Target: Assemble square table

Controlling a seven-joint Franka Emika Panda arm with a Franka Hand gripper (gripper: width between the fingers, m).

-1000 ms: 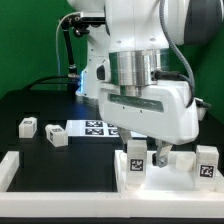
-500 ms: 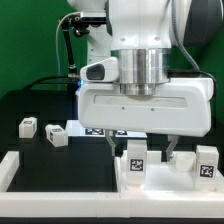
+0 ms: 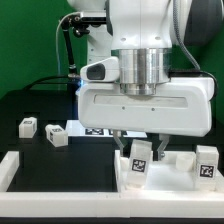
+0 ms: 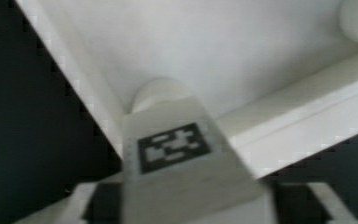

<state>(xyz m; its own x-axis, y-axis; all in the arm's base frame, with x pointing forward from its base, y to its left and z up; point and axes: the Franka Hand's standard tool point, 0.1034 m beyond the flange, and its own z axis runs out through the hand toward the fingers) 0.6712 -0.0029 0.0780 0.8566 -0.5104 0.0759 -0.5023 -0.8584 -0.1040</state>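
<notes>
Leg (image 3: 140, 157) stands on end on the square table top (image 3: 168, 180). Its long axis is close to upright with a slight lean, and its black-and-white tag faces the exterior camera. In the wrist view the same leg (image 4: 172, 140) runs lengthwise away from the camera: broad near the fingers, narrowing to a rounded far end, with the square tag on its flat face. It is a small block of smooth, matte white plastic.

The tool (image 3: 141, 150) is closing on this leg, with its dark fingers (image 4: 101, 203) at two opposite sides.

The table top lies flat at the exterior view's lower right. It is a white plastic tray with a low raised rim, and a second tagged leg (image 3: 207, 160) stands at its right edge.

Further out, on the black worktop (image 3: 40, 105), two more legs (image 3: 28, 126) (image 3: 57, 135) sit apart toward the exterior view's left. The marker board (image 3: 88, 127) lies flat just beside the nearer one. Long white rails (image 3: 12, 165) border the front.
</notes>
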